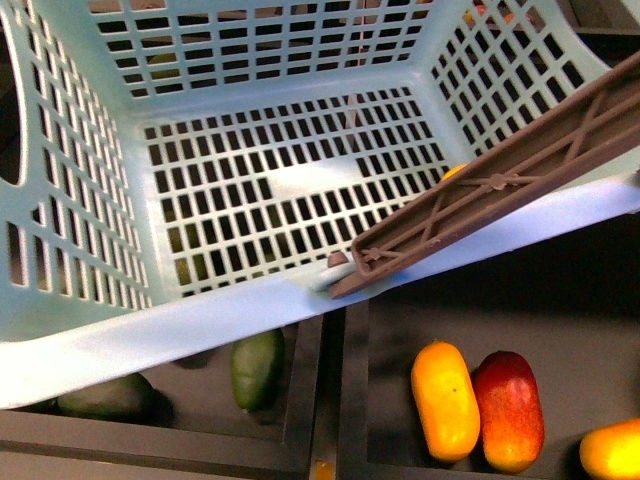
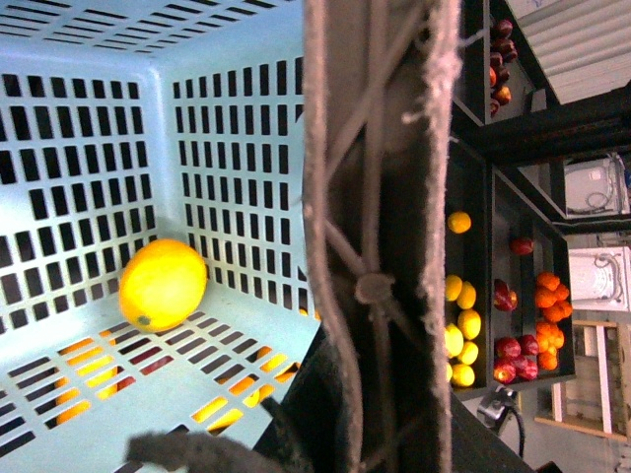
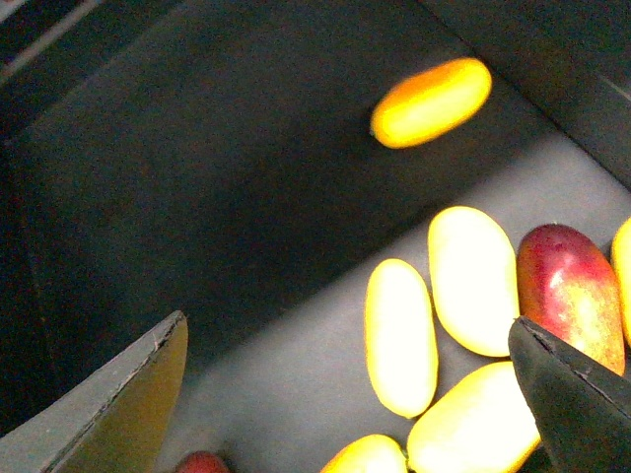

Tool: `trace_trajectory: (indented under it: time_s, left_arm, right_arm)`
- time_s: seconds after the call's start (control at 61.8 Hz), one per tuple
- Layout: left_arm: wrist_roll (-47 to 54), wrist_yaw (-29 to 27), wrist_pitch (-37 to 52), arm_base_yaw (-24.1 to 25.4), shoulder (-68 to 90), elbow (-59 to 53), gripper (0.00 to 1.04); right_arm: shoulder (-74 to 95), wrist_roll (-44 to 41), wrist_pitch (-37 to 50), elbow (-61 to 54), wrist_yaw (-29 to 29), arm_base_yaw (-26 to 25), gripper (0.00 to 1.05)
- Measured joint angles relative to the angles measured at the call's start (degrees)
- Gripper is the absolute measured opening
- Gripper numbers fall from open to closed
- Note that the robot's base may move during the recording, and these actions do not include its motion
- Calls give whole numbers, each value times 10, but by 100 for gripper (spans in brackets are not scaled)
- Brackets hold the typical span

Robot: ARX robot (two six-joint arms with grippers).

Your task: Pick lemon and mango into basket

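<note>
The teal basket [image 1: 120, 350] fills the upper front view, tilted, with its brown handle [image 1: 500, 185] lying across the right rim. My left gripper [image 2: 360, 434] is shut on that handle [image 2: 380, 197]. The lemon [image 2: 163, 284] lies on the slotted floor near a corner of the basket, and only a sliver of the lemon [image 1: 455, 171] shows behind the handle. A yellow-orange mango [image 1: 445, 400] lies in a dark tray below the basket. My right gripper [image 3: 355, 394] is open above several pale yellow mangoes, the nearest mango [image 3: 399, 335] between its fingers [image 3: 138, 394]. Nothing is held there.
A red-and-orange fruit [image 1: 508, 410] touches the mango, with another yellow-orange fruit [image 1: 612, 450] to the right. Dark green fruits [image 1: 257, 368] lie in the left tray. A divider [image 1: 330, 400] separates the trays. More fruit trays [image 2: 513, 315] stand beyond the handle.
</note>
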Motion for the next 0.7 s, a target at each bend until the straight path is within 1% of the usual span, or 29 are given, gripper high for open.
trace_trajectory:
  time_s: [0.081,0.194,0.42,0.534,0.695]
  left_arm:
    - [0,-7,0,1,0,0,6]
    - [2,-9,0,1,0,0,6]
    - [0,0,0,0,0,0,6]
    - [0,0,0,0,0,0,6]
    - [0,-5,0,1,0,0,6]
  right_arm:
    - [106,-17,31,22,-8,-24,96]
    - [220,-31,67,43,-4,-29,96]
    - [379,-41,123,74,19,-6,96]
    - [431,-34,131,98,34,3,96]
    - [462,-8,131,126,38,20,96]
